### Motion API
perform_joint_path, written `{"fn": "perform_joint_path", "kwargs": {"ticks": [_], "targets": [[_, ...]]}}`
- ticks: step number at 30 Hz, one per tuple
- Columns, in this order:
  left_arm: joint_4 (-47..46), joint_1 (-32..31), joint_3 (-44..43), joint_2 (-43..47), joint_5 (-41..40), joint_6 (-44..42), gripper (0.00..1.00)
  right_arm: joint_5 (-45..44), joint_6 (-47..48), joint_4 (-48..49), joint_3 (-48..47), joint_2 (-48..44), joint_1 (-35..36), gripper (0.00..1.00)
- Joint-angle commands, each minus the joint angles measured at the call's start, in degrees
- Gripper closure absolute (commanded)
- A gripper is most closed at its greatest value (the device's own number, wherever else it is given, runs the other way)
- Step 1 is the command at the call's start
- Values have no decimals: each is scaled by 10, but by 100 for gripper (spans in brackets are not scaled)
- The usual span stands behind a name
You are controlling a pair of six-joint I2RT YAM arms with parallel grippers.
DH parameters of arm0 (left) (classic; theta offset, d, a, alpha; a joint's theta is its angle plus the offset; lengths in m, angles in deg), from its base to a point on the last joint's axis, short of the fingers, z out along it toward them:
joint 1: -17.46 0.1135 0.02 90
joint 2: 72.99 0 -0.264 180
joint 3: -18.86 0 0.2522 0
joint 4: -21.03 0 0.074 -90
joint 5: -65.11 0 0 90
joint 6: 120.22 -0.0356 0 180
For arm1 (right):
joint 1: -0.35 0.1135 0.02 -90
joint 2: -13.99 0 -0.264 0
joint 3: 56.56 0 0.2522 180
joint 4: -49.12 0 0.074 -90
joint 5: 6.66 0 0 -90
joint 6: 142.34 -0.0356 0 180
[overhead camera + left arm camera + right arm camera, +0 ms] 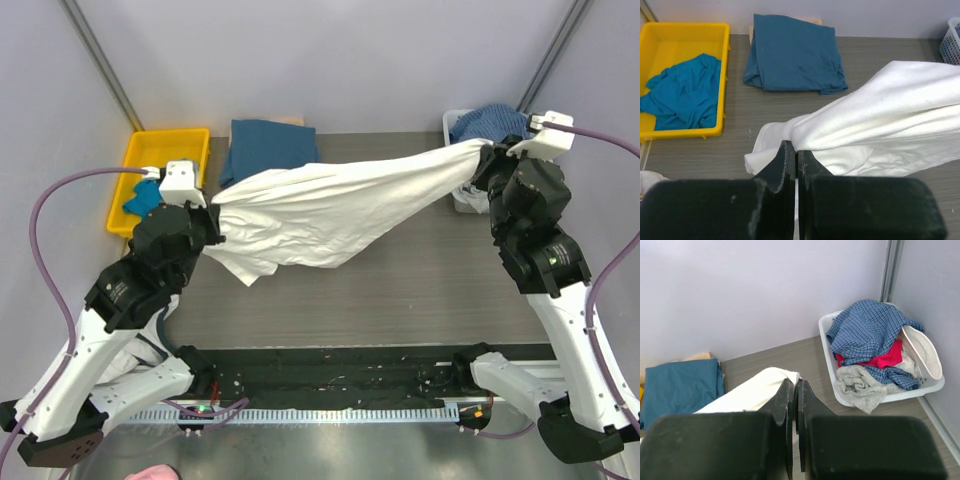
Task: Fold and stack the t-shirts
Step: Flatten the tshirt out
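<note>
- 2 arms work here, and we hold the white tee [320, 205] stretched in the air between them, above the table [400, 290].
- Our left fingers [792, 150] are pressed together on the tee's left end; in the left wrist view the cloth bunches right at their tips and spreads away to the right.
- Our right fingers [794, 387] are likewise clamped on the tee's right end, with a fold of white cloth showing just past the tips in the right wrist view.
- From above, the tee runs as a band from the left gripper [212, 212] up to the right gripper [487, 152], the right end higher in that view. A loose flap hangs down near the left end, and its lower edge sags toward the table.
- 1 dark blue tee [268, 148] lies folded flat at the far edge of the table, behind the white one and apart from it. A sliver of tan shows under its far edge; we cannot tell what that is.
- 1 yellow bin [175, 140] stands at the far left, beside the folded blue tee, with a crumpled teal cloth [685, 97] inside.
- 1 white basket [830, 357] sits in the far right corner, heaped with a blue checked shirt [867, 330], something red [885, 360] and a pale grey garment [857, 382].
</note>
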Motion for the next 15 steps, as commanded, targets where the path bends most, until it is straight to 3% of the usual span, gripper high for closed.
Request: {"fn": "perform_joint_path", "kwargs": {"ticks": [1,9,15], "targets": [[28,4,-30,22,5,-18,100,4,18,-25,-45,-24,-5,99],[81,5,24,75,132,97,100,100,-66,-135,-46,-76,-5,99],[-13,4,160,63,103,115,100,59,-106,-101,74,-66,-6,99]]}}
